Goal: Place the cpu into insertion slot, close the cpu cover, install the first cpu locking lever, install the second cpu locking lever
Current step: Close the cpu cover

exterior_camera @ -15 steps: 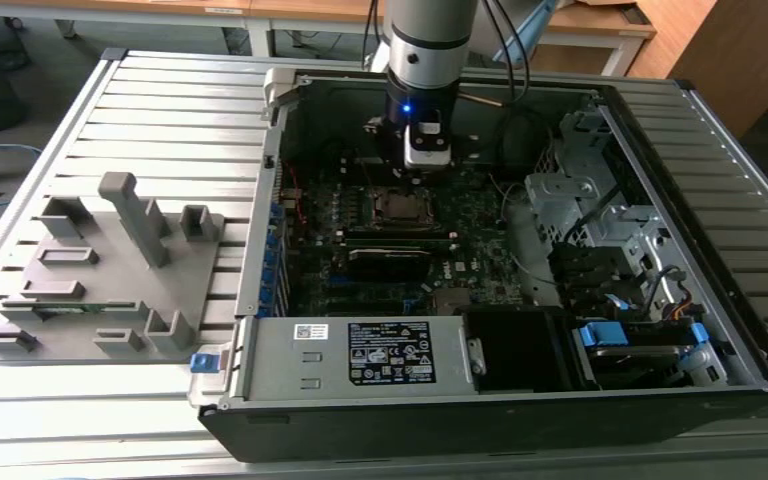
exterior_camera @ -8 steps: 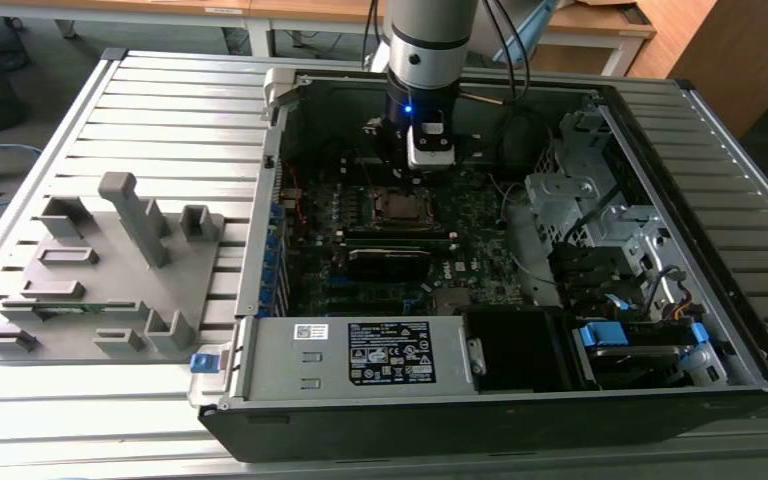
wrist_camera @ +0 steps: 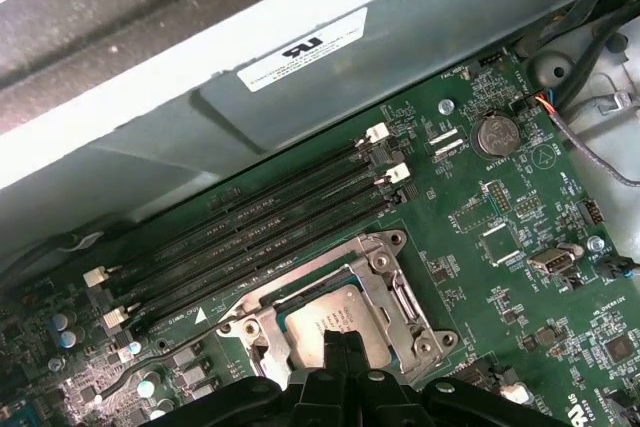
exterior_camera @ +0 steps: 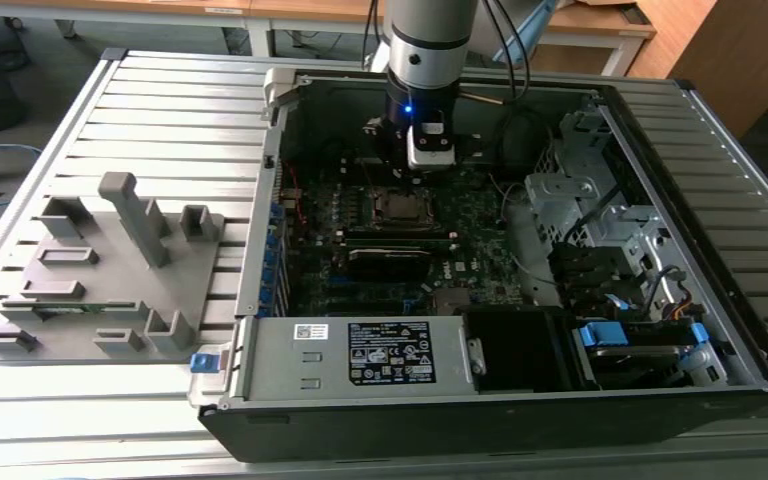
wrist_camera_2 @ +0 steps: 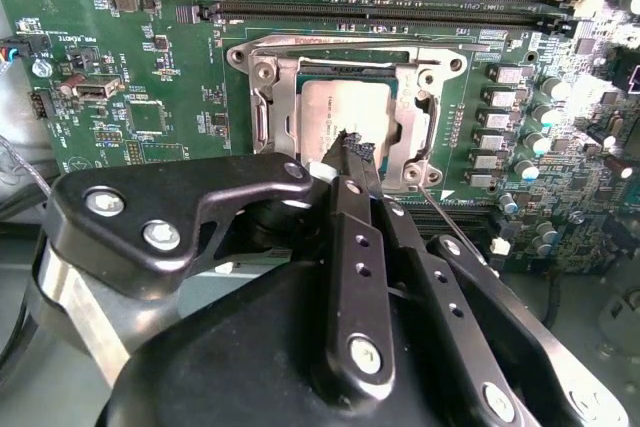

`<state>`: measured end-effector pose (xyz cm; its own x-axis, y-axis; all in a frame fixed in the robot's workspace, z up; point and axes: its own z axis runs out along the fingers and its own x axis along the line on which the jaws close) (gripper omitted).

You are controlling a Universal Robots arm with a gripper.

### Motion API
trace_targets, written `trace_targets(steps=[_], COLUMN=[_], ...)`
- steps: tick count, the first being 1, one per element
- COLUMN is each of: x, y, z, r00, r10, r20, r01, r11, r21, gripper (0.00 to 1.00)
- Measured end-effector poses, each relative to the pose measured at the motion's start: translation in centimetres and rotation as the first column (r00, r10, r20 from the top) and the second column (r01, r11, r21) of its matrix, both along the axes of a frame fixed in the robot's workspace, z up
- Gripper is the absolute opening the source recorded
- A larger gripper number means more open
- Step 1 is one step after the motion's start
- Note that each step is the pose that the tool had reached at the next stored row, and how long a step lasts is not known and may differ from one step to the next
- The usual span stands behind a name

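Deep inside the open computer case (exterior_camera: 491, 435), the gripper (wrist_camera_2: 352, 155) hangs straight down over the socket (exterior_camera: 403, 207) on the green board (wrist_camera_2: 130, 117), just beside the long black memory slots (wrist_camera: 270, 237). Its two fingers are pressed together with nothing between them. Their tips sit at or just above the chip (wrist_camera_2: 330, 107), and I cannot tell whether they touch it. Closed fingers make one narrow prod, which suits pushing on small metal parts better than gripping them. The chip lies flat in the socket, and the silver cover (wrist_camera_2: 418, 112) seems to be down around it, its window framing the grey top. A thin wire lever (wrist_camera_2: 455, 222) sticks out from the socket's corner, apparently not latched, so the locking looks undone.
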<state>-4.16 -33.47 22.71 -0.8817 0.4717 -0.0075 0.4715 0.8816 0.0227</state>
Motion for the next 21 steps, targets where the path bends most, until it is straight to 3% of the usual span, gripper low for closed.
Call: trace_targets(steps=[6, 14, 21], x=[0.00, 0.00, 0.00], y=[0.00, 0.00, 0.00], z=[-0.01, -0.02, -0.02], r00=[0.9989, 0.9925, 0.9923], r10=[0.046, 0.122, 0.124], r20=[0.0000, 0.0000, 0.0000], r01=[-0.046, -0.122, -0.124], r11=[0.9989, 0.9925, 0.9923], r21=[0.0001, 0.0000, 0.0000], gripper=[0.10, 0.10, 0.10])
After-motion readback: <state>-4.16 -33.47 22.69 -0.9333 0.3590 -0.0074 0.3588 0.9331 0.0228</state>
